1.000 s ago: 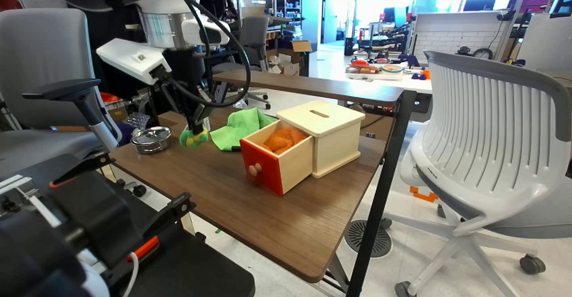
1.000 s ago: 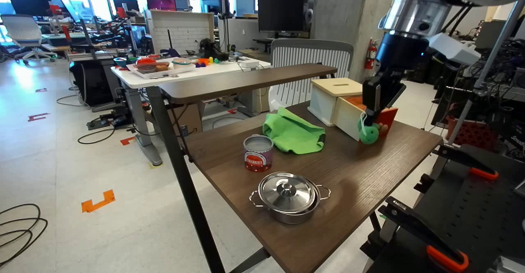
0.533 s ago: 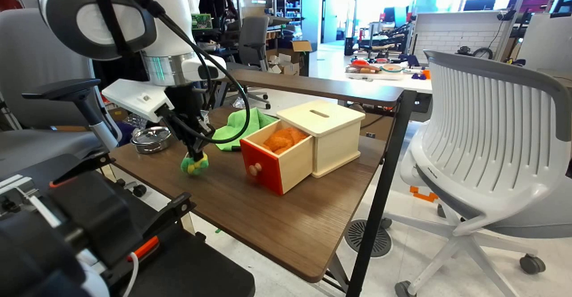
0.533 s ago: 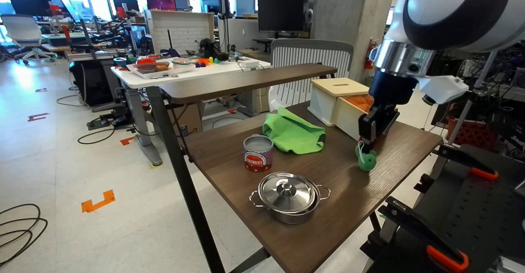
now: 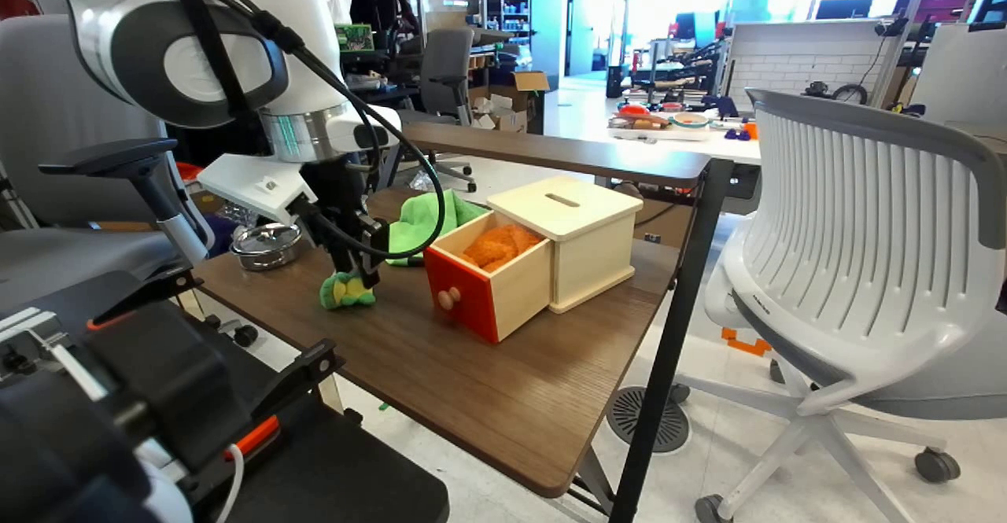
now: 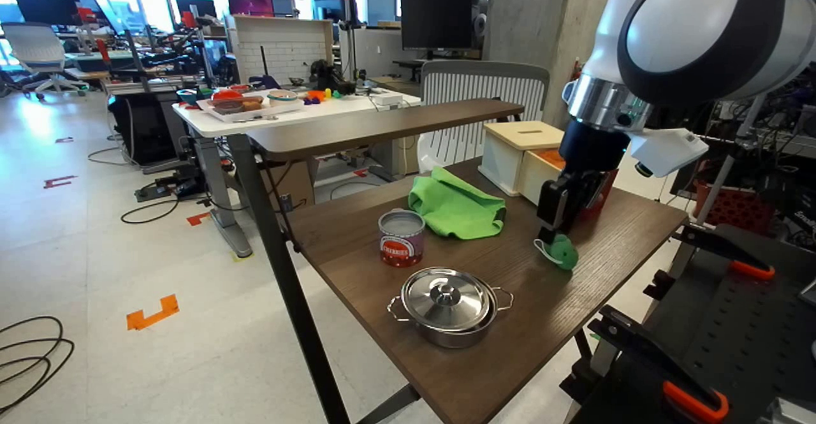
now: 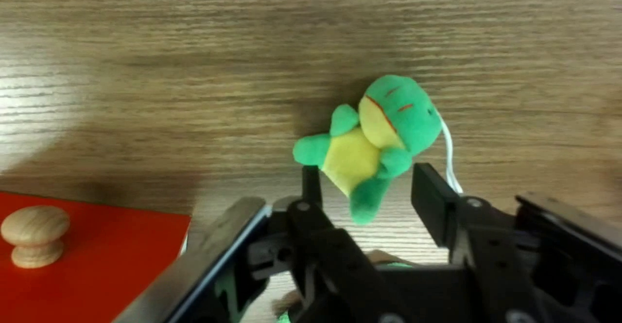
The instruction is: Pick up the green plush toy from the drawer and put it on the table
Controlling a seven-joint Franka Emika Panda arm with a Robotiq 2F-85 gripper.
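Wrist view: claw parted moderately, nothing gripped. Green plush toy lies on the bench at 12 o'clock, close to the claw, head toward 2 o'clock. Red drawer at 8 o'clock.

Your smooth white robot arm has a dark grey oval joint ring, a shiny metal collar, a white box-shaped housing and several black cables. On your black two-finger gripper there are small round silvery screws.
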